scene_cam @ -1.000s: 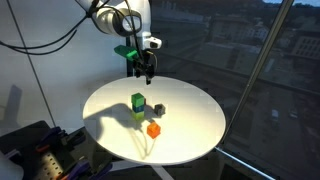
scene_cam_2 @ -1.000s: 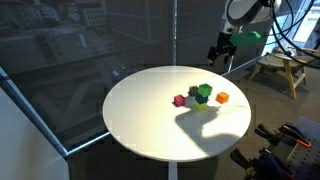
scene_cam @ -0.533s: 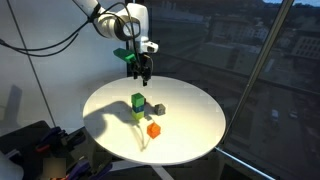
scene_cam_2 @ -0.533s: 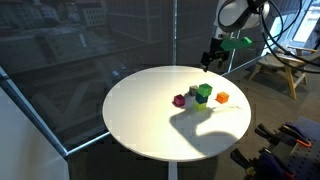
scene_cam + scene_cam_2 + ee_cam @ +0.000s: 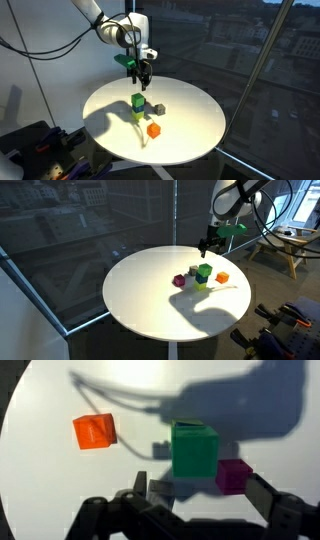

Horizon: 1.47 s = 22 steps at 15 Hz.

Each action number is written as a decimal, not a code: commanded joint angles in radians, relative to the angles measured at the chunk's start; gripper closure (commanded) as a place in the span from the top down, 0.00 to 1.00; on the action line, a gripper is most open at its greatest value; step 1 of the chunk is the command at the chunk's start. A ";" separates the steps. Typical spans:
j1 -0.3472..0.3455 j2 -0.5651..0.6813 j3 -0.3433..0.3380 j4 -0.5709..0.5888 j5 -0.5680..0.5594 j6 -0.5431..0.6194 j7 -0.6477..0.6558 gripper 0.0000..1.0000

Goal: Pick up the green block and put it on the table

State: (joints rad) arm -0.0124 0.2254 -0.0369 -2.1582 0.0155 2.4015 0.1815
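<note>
The green block [image 5: 137,99] sits on top of a blue block on a paler yellow-green block [image 5: 138,116] near the middle of the round white table [image 5: 195,140]. It also shows in the exterior view [image 5: 204,270] and in the wrist view [image 5: 193,448]. My gripper [image 5: 144,76] hangs open and empty above the table's far edge, apart from the blocks, as the exterior view [image 5: 205,249] also shows. In the wrist view the two fingers [image 5: 200,492] are spread below the green block.
An orange block [image 5: 153,129] and a dark magenta block [image 5: 157,108] lie on the table beside the stack; both show in the wrist view, orange [image 5: 94,430] and magenta [image 5: 233,474]. A glass wall stands behind the table. A wooden stool [image 5: 281,246] stands off to the side.
My gripper has moved down and in over the table's edge, closer to the blocks. It stays open. The blocks have not moved.
</note>
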 commanded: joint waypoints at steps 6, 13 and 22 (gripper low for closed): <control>0.013 0.102 0.000 0.040 -0.002 0.048 -0.001 1.00; 0.020 0.152 -0.004 0.053 -0.007 0.062 -0.006 1.00; 0.021 0.190 -0.008 0.073 -0.011 0.061 -0.007 1.00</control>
State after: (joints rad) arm 0.0046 0.3976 -0.0371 -2.1102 0.0138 2.4599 0.1797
